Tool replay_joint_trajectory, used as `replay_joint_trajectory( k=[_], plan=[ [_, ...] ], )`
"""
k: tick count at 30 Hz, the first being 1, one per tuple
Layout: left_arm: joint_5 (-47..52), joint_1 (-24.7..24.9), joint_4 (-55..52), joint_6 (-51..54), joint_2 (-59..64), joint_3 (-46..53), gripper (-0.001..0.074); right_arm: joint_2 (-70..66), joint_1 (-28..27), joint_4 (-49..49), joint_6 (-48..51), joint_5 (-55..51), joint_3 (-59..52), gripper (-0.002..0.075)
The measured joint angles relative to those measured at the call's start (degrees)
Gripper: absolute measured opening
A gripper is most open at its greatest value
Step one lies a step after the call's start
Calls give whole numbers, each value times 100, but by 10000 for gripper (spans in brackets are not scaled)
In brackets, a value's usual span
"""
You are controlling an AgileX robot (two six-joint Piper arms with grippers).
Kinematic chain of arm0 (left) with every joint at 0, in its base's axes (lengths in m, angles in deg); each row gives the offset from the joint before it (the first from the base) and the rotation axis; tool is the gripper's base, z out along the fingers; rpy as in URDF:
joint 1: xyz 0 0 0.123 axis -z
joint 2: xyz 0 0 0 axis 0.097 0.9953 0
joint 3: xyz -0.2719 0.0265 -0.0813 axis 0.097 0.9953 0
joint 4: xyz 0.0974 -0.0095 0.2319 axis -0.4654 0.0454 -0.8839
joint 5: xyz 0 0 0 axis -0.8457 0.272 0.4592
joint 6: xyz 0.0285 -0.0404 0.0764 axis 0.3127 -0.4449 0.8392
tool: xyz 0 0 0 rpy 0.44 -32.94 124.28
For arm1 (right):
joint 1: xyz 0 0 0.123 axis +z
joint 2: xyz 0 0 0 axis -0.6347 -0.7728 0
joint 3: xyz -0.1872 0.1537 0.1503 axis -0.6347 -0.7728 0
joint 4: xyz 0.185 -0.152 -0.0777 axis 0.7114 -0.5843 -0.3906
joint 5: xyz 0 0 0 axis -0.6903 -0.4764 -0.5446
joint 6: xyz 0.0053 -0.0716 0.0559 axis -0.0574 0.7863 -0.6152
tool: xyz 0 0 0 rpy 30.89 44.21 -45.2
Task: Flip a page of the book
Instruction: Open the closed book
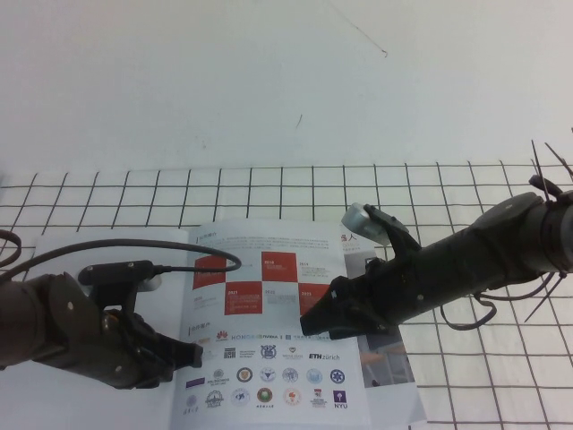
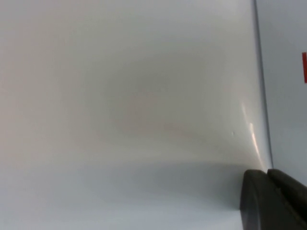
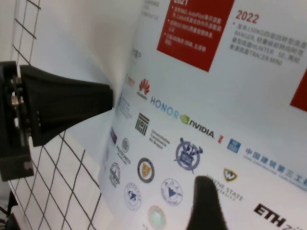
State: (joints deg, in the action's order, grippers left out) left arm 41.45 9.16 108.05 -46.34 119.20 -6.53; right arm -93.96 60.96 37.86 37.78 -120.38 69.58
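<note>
The right gripper (image 1: 315, 324) hovers spread wide over the page (image 1: 269, 331), grasping nothing, so the turn isn't finished. The left gripper (image 1: 190, 356) (fingers unreadable) rests on the book (image 1: 116, 408).

Both arms dark grey-black, thick, rounded.
Left arm (image 1: 63, 327): black cable looping over top, small black box on wrist, round screws on side.
Left claw (image 1: 188, 356): black, blocky.
Right arm (image 1: 474, 251): thin dark wires near back, pale bluish cap on wrist.
Right claw (image 1: 324, 315): black, wedge-shaped fingers (image 3: 72, 103).
</note>
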Motion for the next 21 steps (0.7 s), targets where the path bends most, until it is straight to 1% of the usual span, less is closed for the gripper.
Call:
replay_joint_trajectory(
  k=[6, 10, 16, 21],
  plan=[
    [11, 12, 276, 115, 175, -42, -2, 0, 0, 92, 86, -14, 0, 449],
    [31, 93, 837, 625, 239, -70, -2, 0, 0, 3, 86, -26, 0, 449],
    [-358, 548, 1971, 1514, 293, -70, -2, 13, 0, -197, 86, -40, 0, 449],
    [-513, 732, 2317, 1756, 303, -70, -2, 308, 0, -509, 86, 74, 0, 449]
  ],
)
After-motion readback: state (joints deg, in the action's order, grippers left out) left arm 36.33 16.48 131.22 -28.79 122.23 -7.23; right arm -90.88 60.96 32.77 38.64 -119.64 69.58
